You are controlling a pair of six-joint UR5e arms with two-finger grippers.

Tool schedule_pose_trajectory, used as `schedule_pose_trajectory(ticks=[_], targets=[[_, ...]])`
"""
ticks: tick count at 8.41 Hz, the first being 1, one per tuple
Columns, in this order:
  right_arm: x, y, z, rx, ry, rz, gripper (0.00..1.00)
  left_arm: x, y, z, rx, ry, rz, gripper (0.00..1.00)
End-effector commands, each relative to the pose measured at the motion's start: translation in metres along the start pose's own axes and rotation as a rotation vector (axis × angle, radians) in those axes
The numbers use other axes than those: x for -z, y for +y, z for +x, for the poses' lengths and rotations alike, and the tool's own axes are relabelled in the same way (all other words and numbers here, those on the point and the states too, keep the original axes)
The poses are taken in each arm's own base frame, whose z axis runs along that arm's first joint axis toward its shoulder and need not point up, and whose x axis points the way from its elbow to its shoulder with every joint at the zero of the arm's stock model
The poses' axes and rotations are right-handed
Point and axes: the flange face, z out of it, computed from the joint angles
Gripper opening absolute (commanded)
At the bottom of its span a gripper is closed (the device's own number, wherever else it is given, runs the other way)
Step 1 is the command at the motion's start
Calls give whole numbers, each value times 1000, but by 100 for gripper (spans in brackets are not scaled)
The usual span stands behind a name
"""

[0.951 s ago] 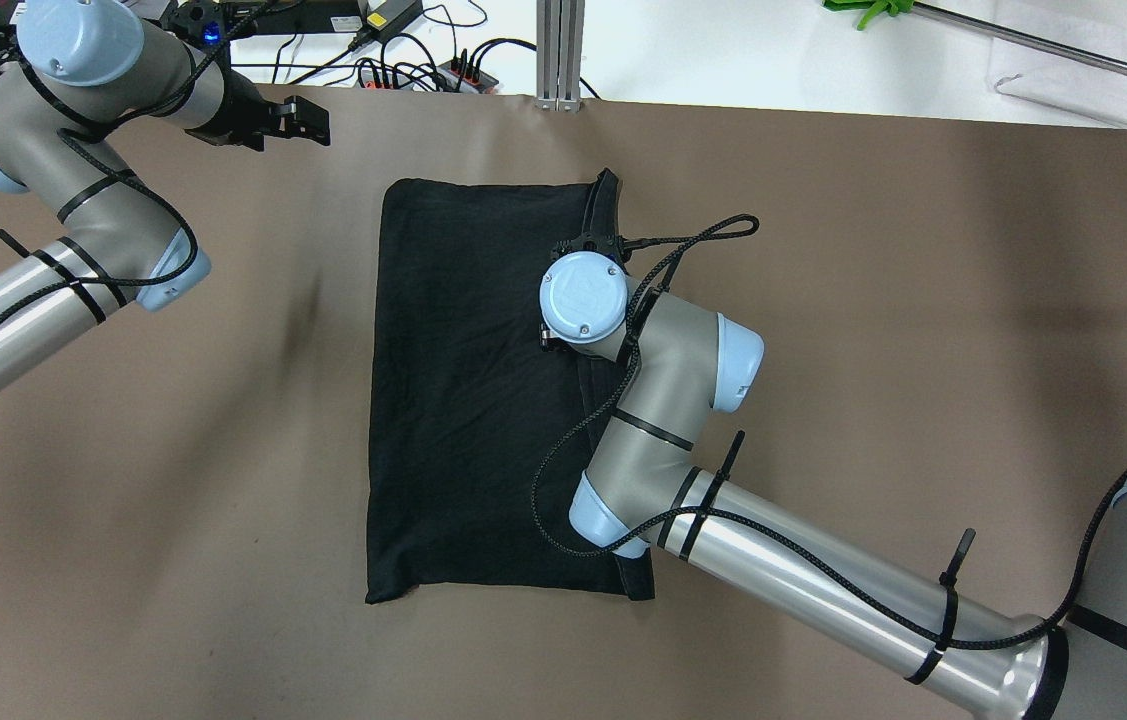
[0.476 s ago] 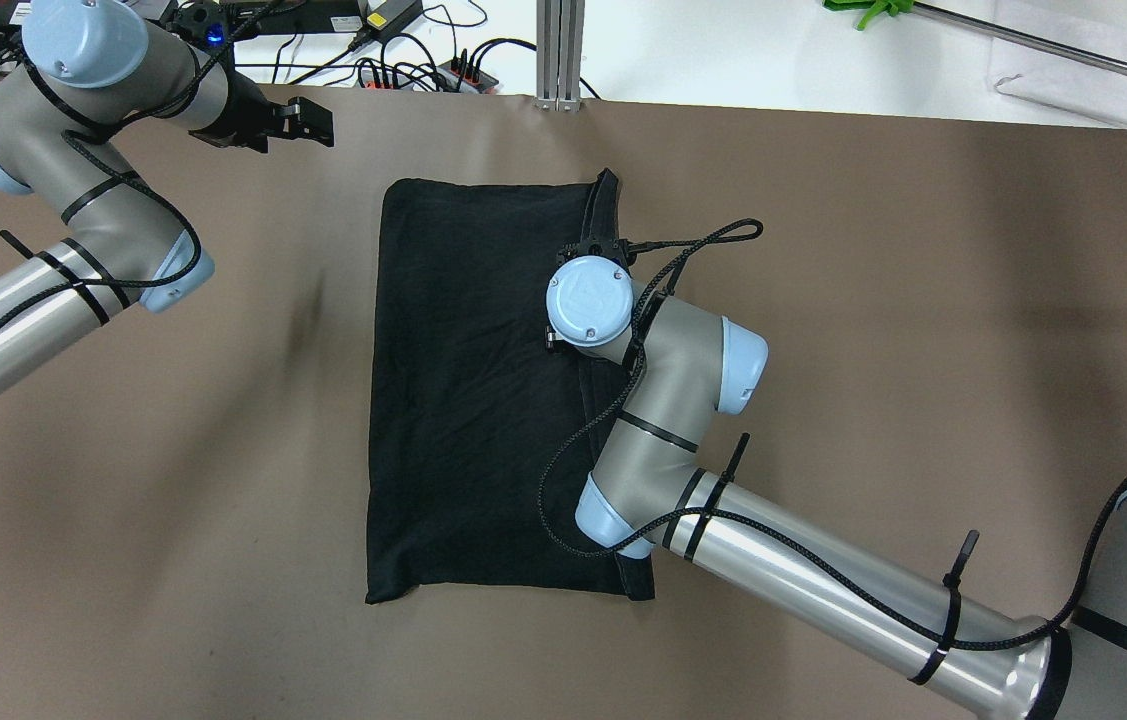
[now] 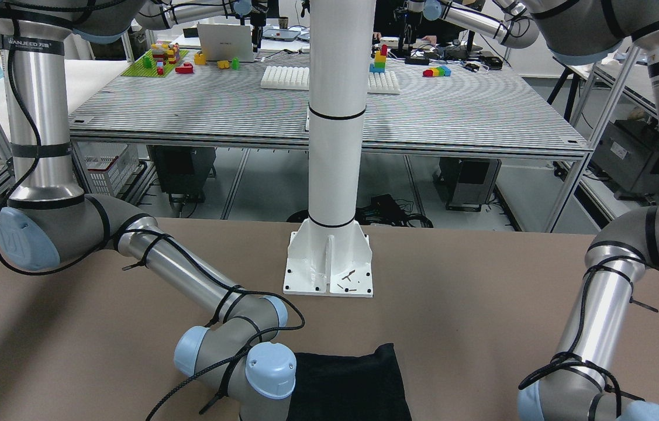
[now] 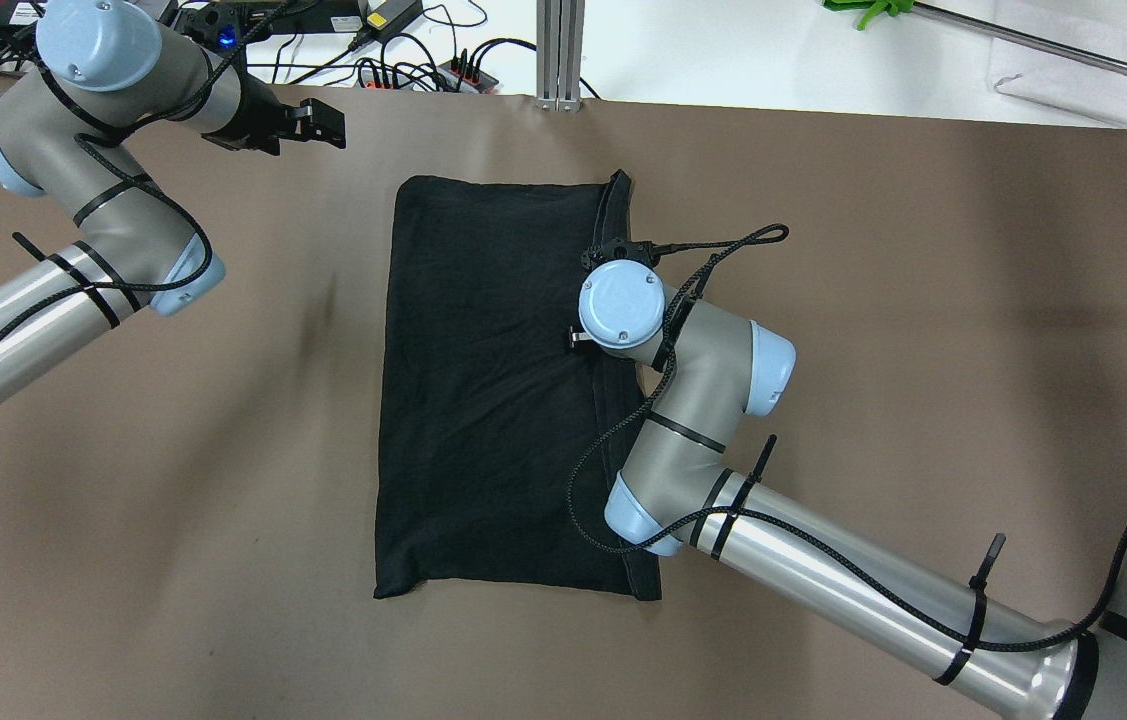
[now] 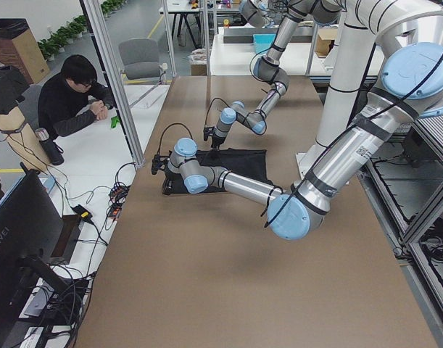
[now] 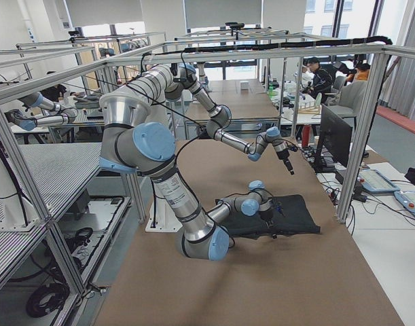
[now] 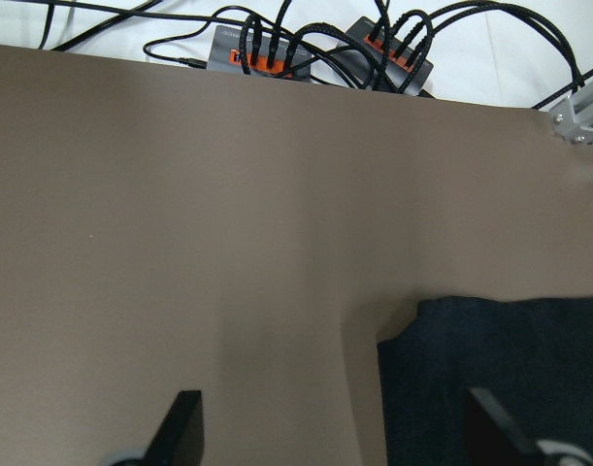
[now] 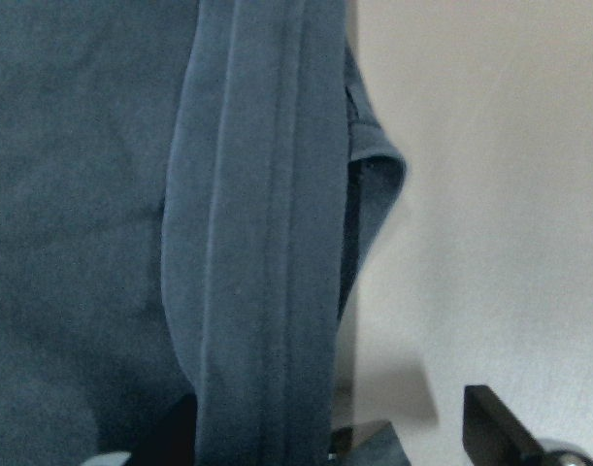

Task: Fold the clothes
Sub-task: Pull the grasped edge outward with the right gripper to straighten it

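**1. Left tool** [image 4: 319, 118]. I see it above the bare brown worktop [image 4: 923, 300] near the far left corner, well apart from the cloth. On its wrist camera the two fingers [image 7: 183, 427] stand wide apart with nothing between them. One corner of the cloth shows at that view's lower right.

**2. Two cable hubs** [image 7: 320, 60]. Orange sockets and black leads, lying just past the worktop's far edge.

**3. Black garment** [image 4: 483, 400]. Folded to a tall rectangle, lying flat mid-worktop in front of the white pole's base plate [image 3: 329, 266]. A hemmed band [image 8: 257, 243] runs along its right side, and a small flap sticks out at the far right corner.

**4. Right tool** [image 8: 335, 442]. From overhead it is hidden under its own wrist, low over the garment's right edge in the far half. On its wrist camera the fingers [image 8: 498, 419] are spread wide and the hemmed band runs down between them. Fabric lies behind the finger at that view's left. I cannot tell whether either finger touches the cloth.
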Motion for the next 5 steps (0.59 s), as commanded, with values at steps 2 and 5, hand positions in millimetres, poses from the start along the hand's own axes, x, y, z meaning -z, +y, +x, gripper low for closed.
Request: schedule_pose_trajectory(ticks=[2,5], targets=[[8,-14,19,-13,-13,19,94,-4,9,20,8,21,-8,94],[10,-17,29,-7,-12,27,94,-3,9,22,6,23,-7,94]])
